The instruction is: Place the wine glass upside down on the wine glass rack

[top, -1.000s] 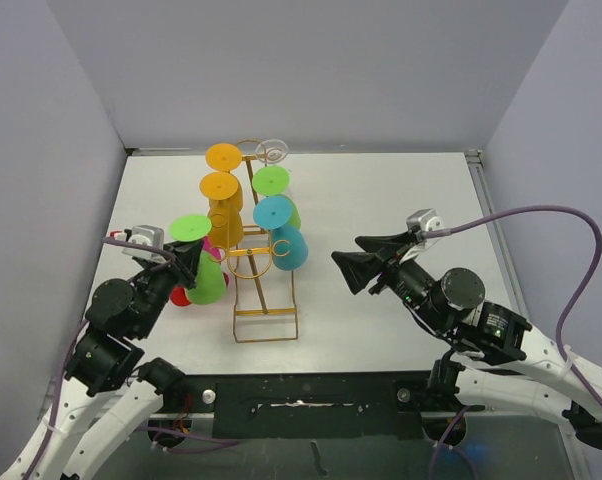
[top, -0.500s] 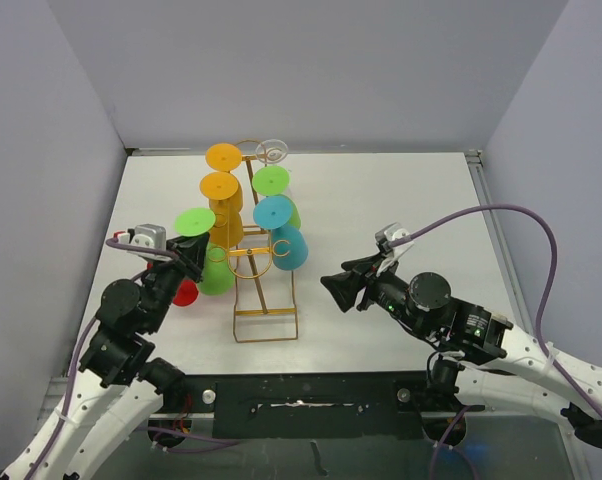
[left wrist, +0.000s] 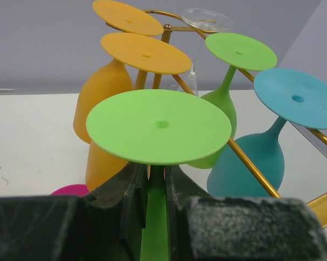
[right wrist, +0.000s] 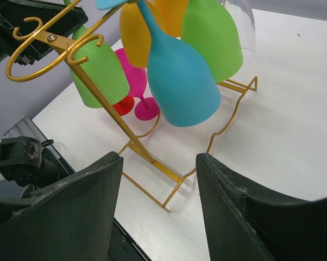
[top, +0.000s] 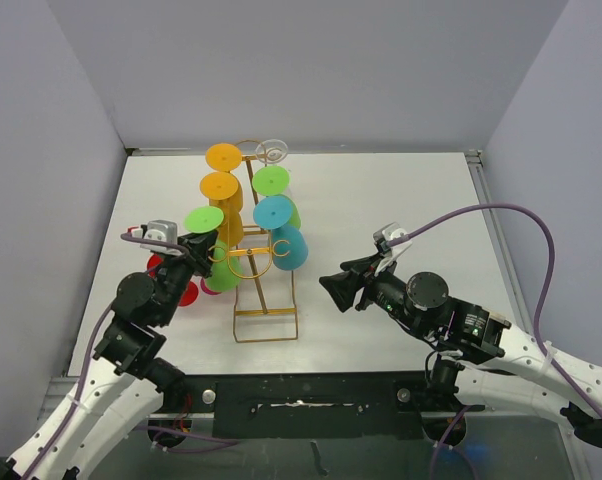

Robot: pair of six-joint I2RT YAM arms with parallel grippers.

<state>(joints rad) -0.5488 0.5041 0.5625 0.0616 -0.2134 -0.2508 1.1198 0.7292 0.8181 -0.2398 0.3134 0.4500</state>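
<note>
Nearest the arm bases, the left gripper (top: 193, 252) is clenched on the stem of the held glass (top: 204, 219); in the left wrist view its fingers (left wrist: 132, 190) pinch the green stem just under the foot. The held glass (left wrist: 158, 125) is upside down, its flat green foot on top and its bowl hanging below. It sits hard against the left side of the rack (top: 266, 320), by the near ring hook; whether the stem sits inside that hook I cannot tell.

The right gripper (top: 336, 283) hangs to the right of the rack, released and holding nothing, well apart from the glasses; its view looks between its own fingers (right wrist: 82, 212) at the rack's base wire.

On the table (top: 381, 200), left of the rack and close behind the held glass, are a red glass (top: 186, 293) and a pink glass (right wrist: 135, 76).

Farther along the rack, a teal glass (top: 289, 248) hangs upside down on the right side, and beyond it a far green glass (top: 271, 181); on the left side hang two orange glasses (top: 221, 187); at the far end hangs a clear glass (top: 273, 150).
</note>
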